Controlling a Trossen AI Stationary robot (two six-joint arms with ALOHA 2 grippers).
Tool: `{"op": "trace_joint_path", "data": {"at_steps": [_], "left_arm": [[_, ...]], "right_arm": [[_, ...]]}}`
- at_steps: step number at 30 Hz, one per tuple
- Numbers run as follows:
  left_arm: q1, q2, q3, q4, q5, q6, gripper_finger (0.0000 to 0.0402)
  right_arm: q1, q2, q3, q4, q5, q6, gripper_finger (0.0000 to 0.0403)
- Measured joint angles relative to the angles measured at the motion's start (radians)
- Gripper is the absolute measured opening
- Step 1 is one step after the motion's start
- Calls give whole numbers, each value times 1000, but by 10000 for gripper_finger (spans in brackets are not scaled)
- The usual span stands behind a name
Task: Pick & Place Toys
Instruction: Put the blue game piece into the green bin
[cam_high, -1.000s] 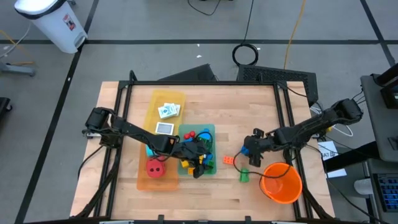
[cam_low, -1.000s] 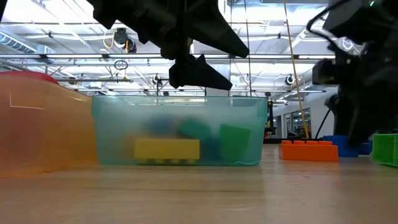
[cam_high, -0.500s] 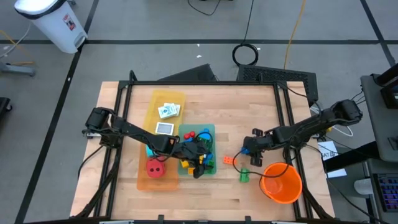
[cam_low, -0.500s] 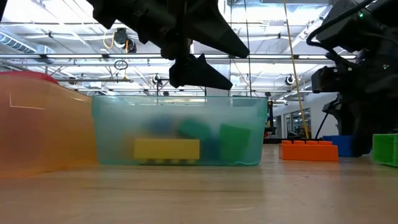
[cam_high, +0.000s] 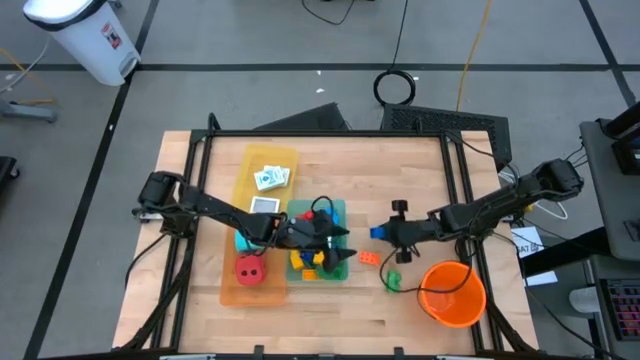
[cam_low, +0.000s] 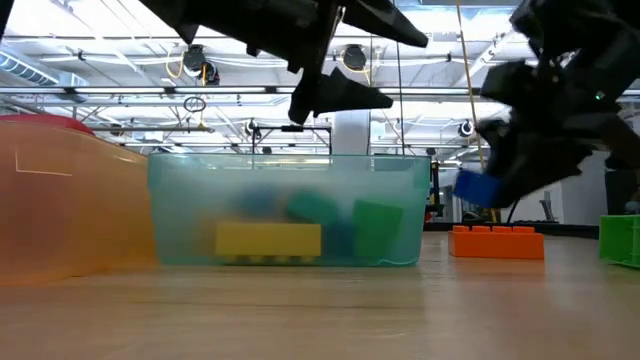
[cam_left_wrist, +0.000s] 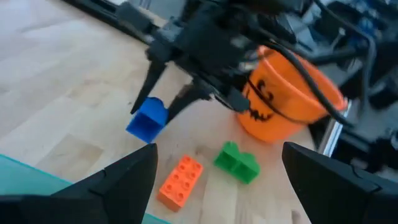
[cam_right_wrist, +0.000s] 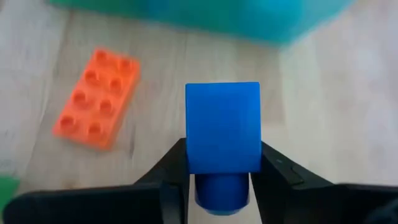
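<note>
**A:** Nearest the right wrist camera?

**B:** Blue brick, gripped from both sides by the right gripper. Jaws narrowed onto it, fingers flat against its flanks. Carried clear of the table, one plain face turned to the lens.

**A:** Located where in the high view?

**B:** Held just right of the teal tray, over bare wood. Set between that tray and the orange bucket, nearer to the tray.

**A:** Beyond the held brick?

**B:** Orange brick, laid flat with studs up, long axis slanted across the line of the fingers. Green brick farther off, toward the bucket. Neither touched by any jaw.

**A:** And across the gap?

**B:** Left gripper, poised above the tray's right end. Fingers spread wide, with nothing between them. Pointed toward the right gripper and the loose bricks.

**A:** Relation governing the coming move?

**B:** Tray seen straight ahead of the right fingertips, its near wall across their path, bucket back toward the arm. Left gripper judged the likelier goal, since already open and empty: a short carry forward to hand the brick over. Tray judged a crowding hazard, with the left gripper above that same end.
</note>
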Motion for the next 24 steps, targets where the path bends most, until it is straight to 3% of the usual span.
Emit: {"op": "trace_joint_path", "data": {"at_steps": [11, 20, 24], "left_arm": [[38, 51, 1, 14, -124, -162, 347], [56, 128, 1, 217, -74, -154, 347], [55, 155, 22, 232, -67, -143, 347]], "right_arm": [[152, 1, 0, 291, 287, -257, 88], [175, 66, 1, 440, 332, -339, 88], [175, 96, 1, 505, 369, -377, 88]]}}
